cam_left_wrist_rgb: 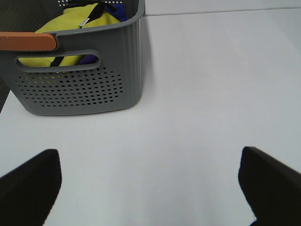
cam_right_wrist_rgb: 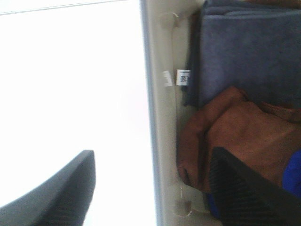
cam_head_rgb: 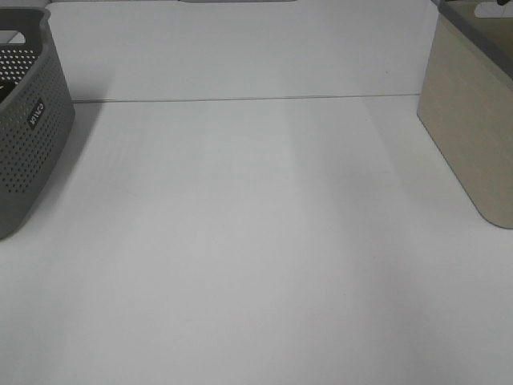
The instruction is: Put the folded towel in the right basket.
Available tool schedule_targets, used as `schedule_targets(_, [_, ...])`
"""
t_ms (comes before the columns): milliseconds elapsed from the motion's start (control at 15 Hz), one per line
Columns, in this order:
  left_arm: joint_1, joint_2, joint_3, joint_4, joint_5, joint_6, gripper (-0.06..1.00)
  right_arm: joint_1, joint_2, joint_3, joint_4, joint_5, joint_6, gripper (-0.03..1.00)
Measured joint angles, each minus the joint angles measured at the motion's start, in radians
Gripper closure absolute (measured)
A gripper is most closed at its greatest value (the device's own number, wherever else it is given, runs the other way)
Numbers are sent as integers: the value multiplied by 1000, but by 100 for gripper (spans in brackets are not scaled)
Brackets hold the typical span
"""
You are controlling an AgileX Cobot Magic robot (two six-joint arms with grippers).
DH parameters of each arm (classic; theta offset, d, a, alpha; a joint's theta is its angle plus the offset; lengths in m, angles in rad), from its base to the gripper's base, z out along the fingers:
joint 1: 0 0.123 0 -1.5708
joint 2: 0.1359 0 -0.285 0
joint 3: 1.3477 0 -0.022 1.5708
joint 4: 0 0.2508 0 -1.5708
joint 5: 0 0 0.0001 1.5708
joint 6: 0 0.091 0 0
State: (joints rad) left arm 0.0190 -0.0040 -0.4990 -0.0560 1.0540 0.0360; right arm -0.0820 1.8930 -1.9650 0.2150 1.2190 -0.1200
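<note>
The right gripper (cam_right_wrist_rgb: 150, 160), fingers apart and empty, straddles the right basket's (cam_right_wrist_rgb: 157, 141) wall. The blue-grey folded towel (cam_right_wrist_rgb: 249, 52) lies inside, beside a brown cloth (cam_right_wrist_rgb: 235, 136). Best lift straight up, snagging neither. The left gripper (cam_left_wrist_rgb: 149, 155) hangs apart over the bench (cam_left_wrist_rgb: 202, 84).

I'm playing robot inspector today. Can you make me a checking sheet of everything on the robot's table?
Surface: white table, bare in the middle.
Job's things: beige right basket holds a brown towel and a grey-blue towel; no towel lies on the table.
Clutter: grey left basket with a yellow cloth and something blue inside.
Grippers: left gripper open, empty, facing the left basket; right gripper open, empty, at the right basket's rim.
Cables: nothing seen.
Surroundings: plain white wall behind the table.
</note>
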Motion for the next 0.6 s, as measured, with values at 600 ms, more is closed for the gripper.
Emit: schedule_targets(600, [0,0,0,0,0,0,-3,74,-385,402,-93,-2,79,32])
